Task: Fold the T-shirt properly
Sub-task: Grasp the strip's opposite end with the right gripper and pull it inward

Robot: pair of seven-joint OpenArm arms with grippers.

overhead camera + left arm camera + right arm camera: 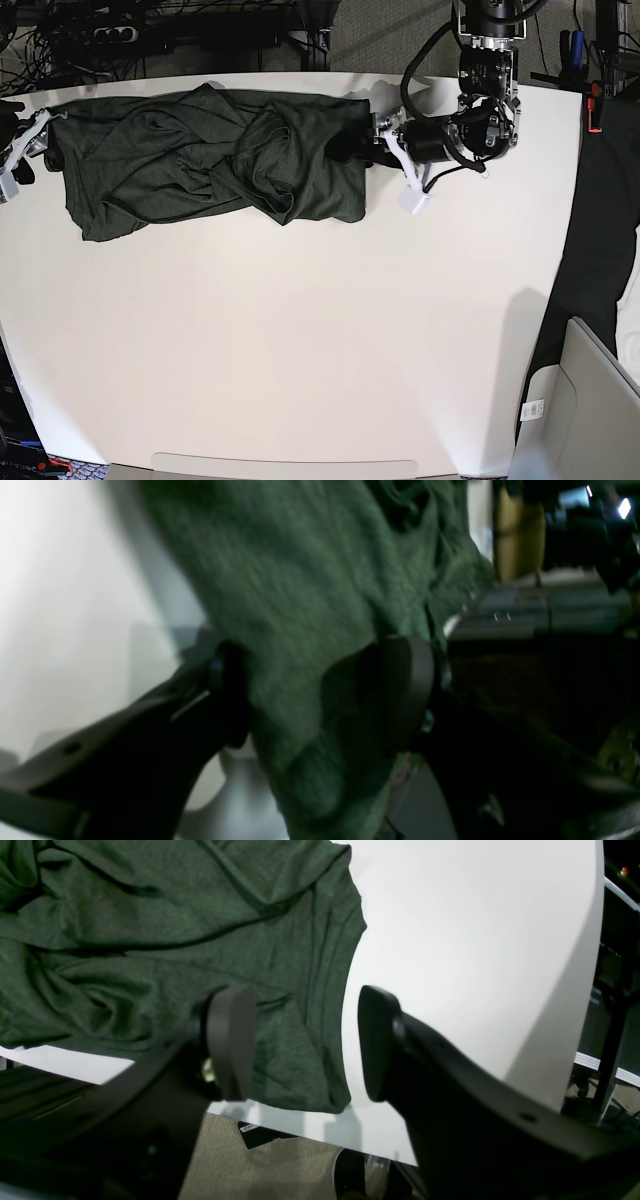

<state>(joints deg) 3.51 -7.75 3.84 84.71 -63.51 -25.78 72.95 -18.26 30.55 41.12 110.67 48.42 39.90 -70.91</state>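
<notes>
Along the far edge of the white desk (300, 350) lies the rumpled T-shirt (200, 160); left fingers (410, 690) straddle its right end, right fingers (230, 1040) spread over its corner.

Olive T-shirt (210, 160) bunched, seemingly rumpled, along table's far edge.

The T-shirt (210, 160) lies bunched across the far part of the table (300, 350), reaching from about ten o'clock to about one o'clock in the base view. At its one-o'clock end the left gripper (372, 140) sits against the cloth, and in the left wrist view a fold of the shirt lies between its spread jaws. At the ten-o'clock end the right gripper (300, 1040) hovers at the table edge, one finger (232, 1040) over the shirt's corner, the other over bare table.
</notes>
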